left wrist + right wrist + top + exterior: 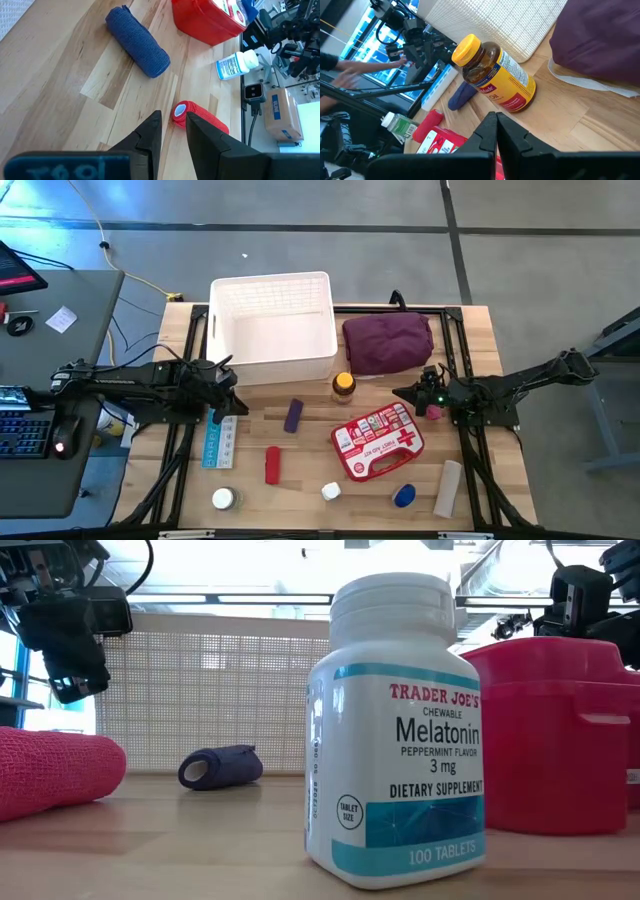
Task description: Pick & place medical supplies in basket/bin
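The left pincer (222,387) hovers just off the basket's (272,366) front left corner. Its fingers stand a narrow gap apart and hold nothing. It tilts down toward the table, probably so it can line up on a small item before dropping. In its wrist view a red roll (200,117) lies beyond the fingertips, with a purple roll (138,41) farther on.

The right pincer (427,394) hangs off the basket's front right corner, past a brown bottle with a yellow cap (343,387). Its fingers are pressed together with nothing visible between them. Its wrist view faces that bottle, so this looks like its likely target; the fingers would need to part first.

The basket looks empty. All the supplies lie on the table in front of it: a red first-aid case (377,442), a blue-white box (219,442), a small white bottle (331,491) and a white cylinder (449,488). A maroon cloth (388,343) sits beside the basket's right wall.
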You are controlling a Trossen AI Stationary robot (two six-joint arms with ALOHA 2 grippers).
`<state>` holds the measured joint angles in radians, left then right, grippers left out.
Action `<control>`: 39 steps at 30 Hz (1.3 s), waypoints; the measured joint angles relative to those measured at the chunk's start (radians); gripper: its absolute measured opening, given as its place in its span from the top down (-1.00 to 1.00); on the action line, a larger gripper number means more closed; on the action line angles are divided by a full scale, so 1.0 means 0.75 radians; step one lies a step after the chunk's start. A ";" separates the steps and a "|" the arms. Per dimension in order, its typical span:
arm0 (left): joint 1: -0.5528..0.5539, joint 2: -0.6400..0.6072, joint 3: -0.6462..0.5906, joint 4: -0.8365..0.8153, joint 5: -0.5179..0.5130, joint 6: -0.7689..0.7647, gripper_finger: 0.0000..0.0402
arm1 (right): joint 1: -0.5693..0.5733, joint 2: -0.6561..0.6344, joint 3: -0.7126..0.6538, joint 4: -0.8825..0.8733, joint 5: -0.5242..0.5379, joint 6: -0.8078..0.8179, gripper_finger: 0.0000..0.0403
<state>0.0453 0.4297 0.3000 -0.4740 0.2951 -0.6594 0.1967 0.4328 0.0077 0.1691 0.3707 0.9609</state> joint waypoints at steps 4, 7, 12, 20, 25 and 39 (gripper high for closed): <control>0.000 0.000 0.000 0.000 0.000 0.000 0.38 | 0.000 0.000 0.000 0.000 0.000 0.000 1.00; 0.000 0.000 0.000 0.000 0.000 0.000 0.38 | 0.000 0.000 0.000 0.000 0.000 0.000 1.00; 0.000 0.000 0.000 0.000 0.000 0.000 0.38 | 0.000 0.000 0.000 0.000 0.000 0.000 1.00; 0.000 0.000 0.000 0.000 0.000 0.000 0.38 | 0.000 0.000 0.000 0.000 0.000 0.000 1.00; 0.000 0.000 0.000 0.000 0.000 0.000 0.38 | 0.000 -0.001 0.000 0.000 0.000 0.000 1.00; 0.000 0.000 0.000 0.016 -0.029 -0.002 0.38 | 0.000 0.000 0.000 0.000 0.000 0.000 1.00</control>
<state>0.0452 0.4297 0.2996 -0.4620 0.2731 -0.6610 0.1967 0.4328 0.0078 0.1689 0.3707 0.9611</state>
